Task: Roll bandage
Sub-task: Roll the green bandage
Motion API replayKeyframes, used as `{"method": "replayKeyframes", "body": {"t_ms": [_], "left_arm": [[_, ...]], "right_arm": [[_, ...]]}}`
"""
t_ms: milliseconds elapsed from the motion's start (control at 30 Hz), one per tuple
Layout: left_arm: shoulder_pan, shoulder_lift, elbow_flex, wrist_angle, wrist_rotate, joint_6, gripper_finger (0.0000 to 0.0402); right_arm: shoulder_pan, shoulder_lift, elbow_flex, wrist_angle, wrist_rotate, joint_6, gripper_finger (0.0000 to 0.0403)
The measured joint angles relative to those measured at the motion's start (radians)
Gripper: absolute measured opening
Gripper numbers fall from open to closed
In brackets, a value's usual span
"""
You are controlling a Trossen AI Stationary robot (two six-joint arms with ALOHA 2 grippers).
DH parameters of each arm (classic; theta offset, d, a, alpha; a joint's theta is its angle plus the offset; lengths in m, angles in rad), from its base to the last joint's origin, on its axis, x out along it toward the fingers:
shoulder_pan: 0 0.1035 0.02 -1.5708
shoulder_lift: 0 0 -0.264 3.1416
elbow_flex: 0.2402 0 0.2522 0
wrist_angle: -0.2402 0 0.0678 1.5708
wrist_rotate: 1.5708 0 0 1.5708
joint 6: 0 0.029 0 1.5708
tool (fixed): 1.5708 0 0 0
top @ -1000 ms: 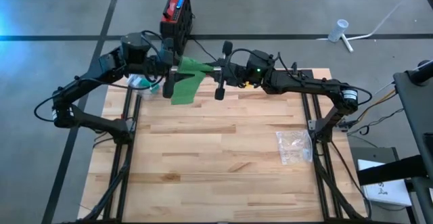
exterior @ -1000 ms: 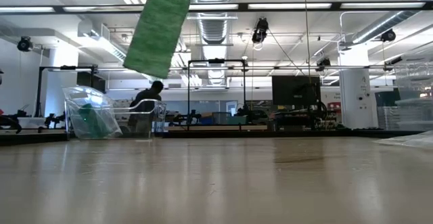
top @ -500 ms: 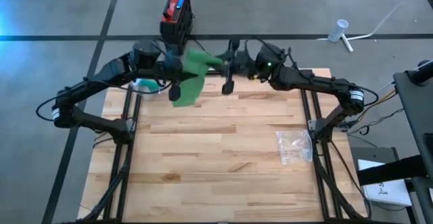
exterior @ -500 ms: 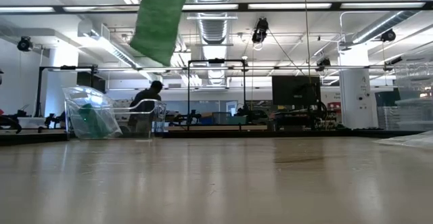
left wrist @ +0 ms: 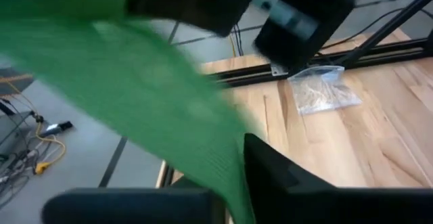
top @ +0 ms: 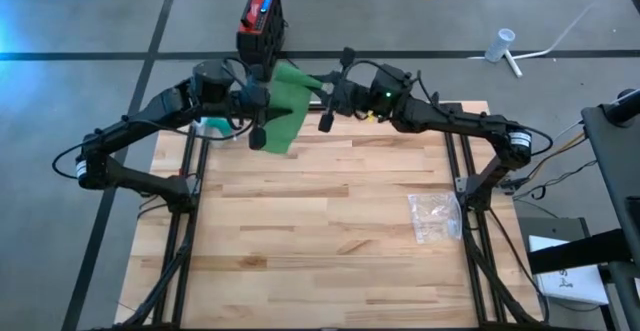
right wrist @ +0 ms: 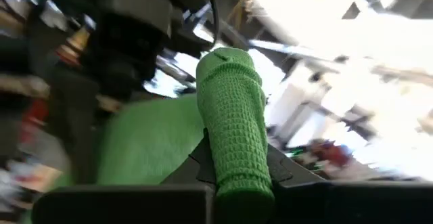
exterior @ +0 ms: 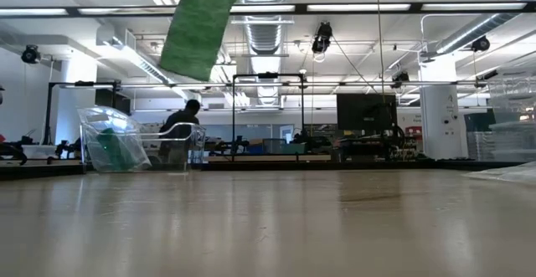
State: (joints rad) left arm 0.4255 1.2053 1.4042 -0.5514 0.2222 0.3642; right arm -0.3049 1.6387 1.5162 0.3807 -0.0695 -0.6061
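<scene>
Green mesh-textured bandage, pale wood-plank table, red-black box

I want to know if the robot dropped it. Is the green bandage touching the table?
Apart. The low view shows the bandage hanging high up, with open room between its bottom end and the table. The right gripper pinches its rolled part.

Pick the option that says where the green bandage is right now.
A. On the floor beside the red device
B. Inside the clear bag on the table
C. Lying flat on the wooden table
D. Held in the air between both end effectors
D. The green bandage hangs above the table's far edge, gripped by the left end effector and, at its rolled part, by the right end effector.
</scene>
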Motion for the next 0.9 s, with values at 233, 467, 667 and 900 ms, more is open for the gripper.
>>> {"method": "replayKeyframes", "body": {"t_ms": [233, 467, 667, 900], "left_arm": [[0.000, -0.010, 0.025, -0.053, -0.045, 0.020, 0.0105], [0.001, -0.063, 0.074, -0.138, -0.116, 0.056, 0.0193], [0.001, -0.115, 0.156, -0.189, -0.171, 0.102, 0.0251], [-0.023, -0.109, 0.192, -0.130, -0.040, 0.136, 0.0290]], "right_arm": [[0.033, 0.012, 0.000, 0.074, 0.053, -0.282, 0.0028], [0.037, 0.012, 0.000, 0.066, 0.051, -0.386, 0.0029], [0.039, 0.012, 0.000, 0.019, 0.039, -0.470, 0.0028], [0.039, 0.012, 0.000, -0.047, 0.010, -0.545, 0.0028]]}}
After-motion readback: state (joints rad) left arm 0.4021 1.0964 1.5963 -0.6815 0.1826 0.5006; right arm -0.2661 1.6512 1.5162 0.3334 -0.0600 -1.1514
